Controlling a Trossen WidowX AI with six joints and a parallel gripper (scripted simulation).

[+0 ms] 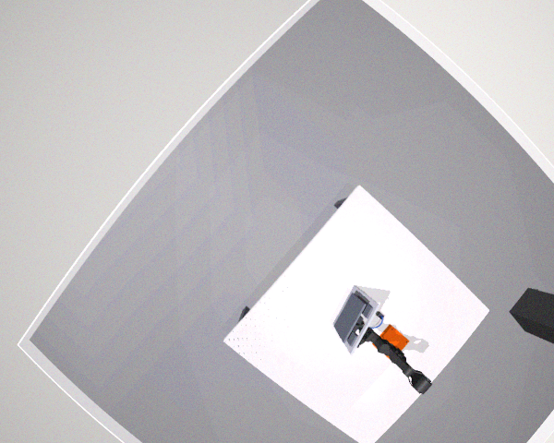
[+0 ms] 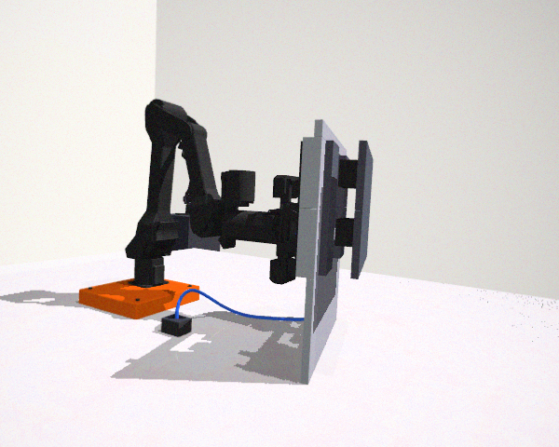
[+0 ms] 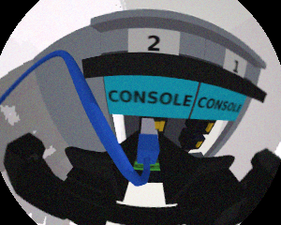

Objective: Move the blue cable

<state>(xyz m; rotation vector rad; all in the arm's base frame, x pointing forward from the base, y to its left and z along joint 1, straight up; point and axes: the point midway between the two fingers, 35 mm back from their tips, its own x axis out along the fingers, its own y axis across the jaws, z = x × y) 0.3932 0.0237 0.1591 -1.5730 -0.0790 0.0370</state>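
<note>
The tabletop (image 1: 310,286) (image 2: 415,375) lies beneath the end effector (image 2: 292,228) (image 3: 149,155), which grips the blue plug (image 3: 148,146). Ahead stands the upright panel (image 1: 349,319) (image 2: 308,250), its sockets under CONSOLE labels. The blue cable (image 1: 379,324) (image 2: 251,316) (image 3: 86,105) runs from the plug; whether it is seated, I cannot tell.

A black robot arm (image 1: 395,356) (image 2: 201,163) rises from its foot, bends sharply at a high elbow, slopes down toward five o'clock in the exterior view, then levels out with its wrist pointing to three o'clock. From above, it reaches toward ten o'clock. The gripper (image 3: 148,134) is closed on something, its two dark fingers at about eight and four o'clock in the wrist view, angled inward.
</note>
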